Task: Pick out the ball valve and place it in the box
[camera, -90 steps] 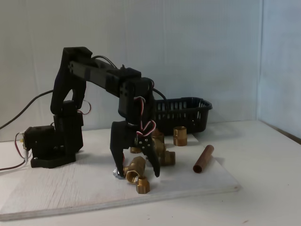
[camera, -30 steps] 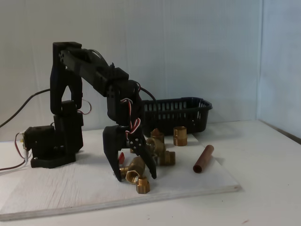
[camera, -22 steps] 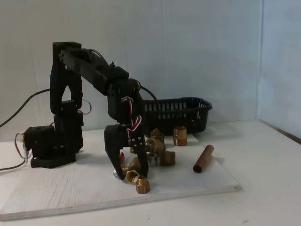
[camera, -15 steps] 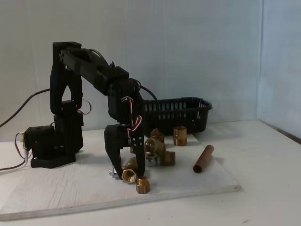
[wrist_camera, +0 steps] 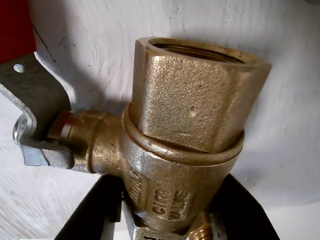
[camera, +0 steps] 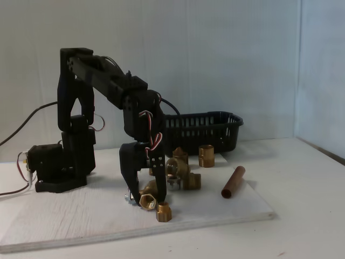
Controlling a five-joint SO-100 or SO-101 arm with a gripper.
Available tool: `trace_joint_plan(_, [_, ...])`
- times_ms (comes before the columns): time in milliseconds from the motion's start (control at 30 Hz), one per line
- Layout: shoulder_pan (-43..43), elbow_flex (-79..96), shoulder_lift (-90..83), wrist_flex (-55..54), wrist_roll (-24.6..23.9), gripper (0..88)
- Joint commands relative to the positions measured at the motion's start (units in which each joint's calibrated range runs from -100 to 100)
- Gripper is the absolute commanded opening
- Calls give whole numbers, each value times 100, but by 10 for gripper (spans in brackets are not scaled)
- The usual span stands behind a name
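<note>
Sitting low on the white board (camera: 70, 218), the ball valve (camera: 146, 197) lies between the two black fingers of the gripper (camera: 144, 204), which is clenched on its brass body; in the wrist view the ball valve (wrist_camera: 180, 135) looms close, one hexagonal threaded end pointing up, raised lettering on its round middle, a grey metal lever plate with a patch of red at the left edge, and a black finger (wrist_camera: 92, 212) pressing at each lower side; whether the valve touches the board or hangs just above it cannot be told. Just right of it in the fixed view a small brass fitting (camera: 163, 211) stands on the near part of the board; a cluster of brass fittings (camera: 182, 174) lies just behind, another brass fitting (camera: 206, 155) stands farther back, and a copper-brown pipe piece (camera: 233, 182) lies to the right. The box (camera: 202, 129) rests at the far side, well apart from the valve. The arm's base (camera: 56, 167) stands at the left with cables trailing off; the board sits on a pale table (camera: 302, 216), and a plain white wall (camera: 215, 54) closes the room behind.
</note>
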Motion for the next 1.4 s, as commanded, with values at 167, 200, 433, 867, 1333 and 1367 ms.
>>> trace_joint_plan(167, [-26, -43, -262, 21, -3, 29])
trace_joint_plan(200, [-48, -34, -270, 21, -3, 32])
trace_joint_plan(433, [-240, -286, -287, 529, -8, 32])
trace_joint_plan(867, [-779, -2380, -253, 3190, -8, 31])
trace_joint_plan(1333, [-1783, -3057, -287, 3284, -873, 30])
trace_joint_plan(1367, [-1871, -3165, -287, 3284, -966, 30])
